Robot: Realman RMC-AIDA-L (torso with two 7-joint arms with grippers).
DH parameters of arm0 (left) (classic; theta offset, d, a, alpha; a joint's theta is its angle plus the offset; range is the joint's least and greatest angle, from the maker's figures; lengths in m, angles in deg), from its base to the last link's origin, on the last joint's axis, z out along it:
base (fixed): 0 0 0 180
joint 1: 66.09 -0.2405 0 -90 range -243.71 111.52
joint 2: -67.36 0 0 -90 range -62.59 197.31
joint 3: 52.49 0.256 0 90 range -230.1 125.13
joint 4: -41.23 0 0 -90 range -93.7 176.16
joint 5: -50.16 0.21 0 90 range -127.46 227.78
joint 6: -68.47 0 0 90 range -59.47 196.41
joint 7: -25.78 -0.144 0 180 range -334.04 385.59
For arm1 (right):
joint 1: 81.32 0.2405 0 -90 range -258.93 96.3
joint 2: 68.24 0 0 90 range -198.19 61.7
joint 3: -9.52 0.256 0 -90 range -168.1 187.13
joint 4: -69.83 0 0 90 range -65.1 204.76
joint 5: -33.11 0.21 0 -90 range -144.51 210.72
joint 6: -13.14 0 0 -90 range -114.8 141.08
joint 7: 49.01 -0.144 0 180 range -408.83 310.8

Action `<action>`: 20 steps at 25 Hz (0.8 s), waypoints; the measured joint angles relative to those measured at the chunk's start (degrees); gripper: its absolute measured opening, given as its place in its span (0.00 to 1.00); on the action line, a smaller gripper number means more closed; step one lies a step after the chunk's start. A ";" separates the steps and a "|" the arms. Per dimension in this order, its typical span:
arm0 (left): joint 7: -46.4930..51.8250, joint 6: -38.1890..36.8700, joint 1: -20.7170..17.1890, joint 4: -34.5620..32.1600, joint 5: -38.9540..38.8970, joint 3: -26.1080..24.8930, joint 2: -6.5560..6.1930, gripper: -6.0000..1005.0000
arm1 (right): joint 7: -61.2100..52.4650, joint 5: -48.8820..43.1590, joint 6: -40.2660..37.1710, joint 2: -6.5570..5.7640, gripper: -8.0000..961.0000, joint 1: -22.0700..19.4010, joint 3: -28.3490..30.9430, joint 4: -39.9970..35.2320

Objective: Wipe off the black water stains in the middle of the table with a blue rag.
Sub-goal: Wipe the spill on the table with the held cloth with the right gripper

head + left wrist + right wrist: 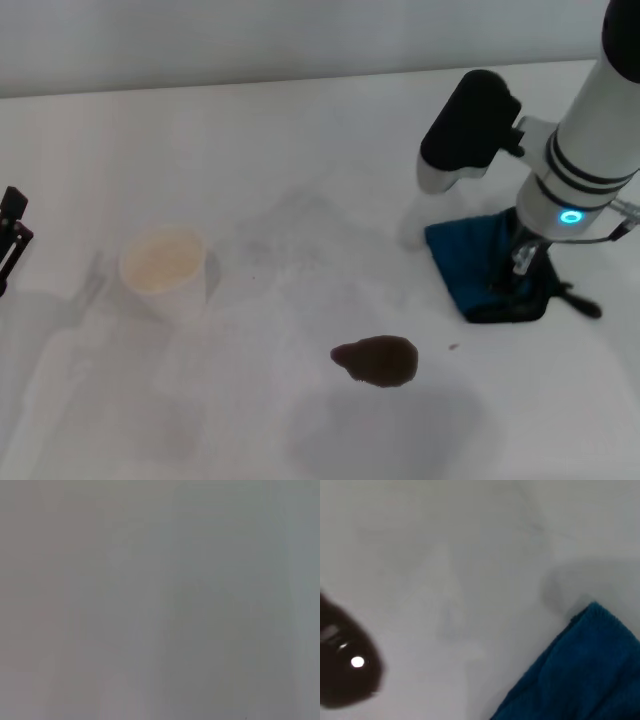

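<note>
Blue rag [478, 262] under right gripper [517, 268].

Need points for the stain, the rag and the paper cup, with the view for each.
black water stains [380, 361], head view, middle of the dark blotch.
blue rag [465, 252], head view, bare blue cloth beside the right arm.
paper cup [162, 259], head view, inside the open mouth.

White arm [590, 120], black bands, cyan ring
</note>
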State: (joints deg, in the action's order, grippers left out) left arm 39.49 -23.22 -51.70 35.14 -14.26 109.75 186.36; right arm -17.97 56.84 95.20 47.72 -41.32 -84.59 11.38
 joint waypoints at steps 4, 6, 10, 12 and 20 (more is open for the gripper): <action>0.00 0.04 0.11 0.03 0.00 0.01 0.00 0.87 | -0.70 1.95 3.18 0.05 0.03 -2.00 -2.53 -6.53; 0.00 0.05 0.14 0.04 0.00 0.01 0.00 0.87 | -2.06 2.33 4.10 0.06 0.03 -2.56 -4.90 -8.64; 0.00 0.05 0.17 -0.02 0.00 0.01 0.00 0.87 | -5.17 2.41 4.71 0.08 0.04 -2.76 -11.14 -10.48; 0.00 0.04 0.23 -0.12 0.00 0.01 0.00 0.87 | -5.98 2.91 4.79 0.20 0.04 -2.77 -13.57 -10.65; 0.00 0.01 0.35 -0.21 0.00 0.01 0.00 0.87 | -7.75 7.99 5.35 0.24 0.04 -3.15 -19.93 -15.78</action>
State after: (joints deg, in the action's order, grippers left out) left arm 39.48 -23.21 -51.35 34.93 -14.26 109.76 186.36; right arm -25.72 64.83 100.55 47.95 -44.47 -104.51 -4.40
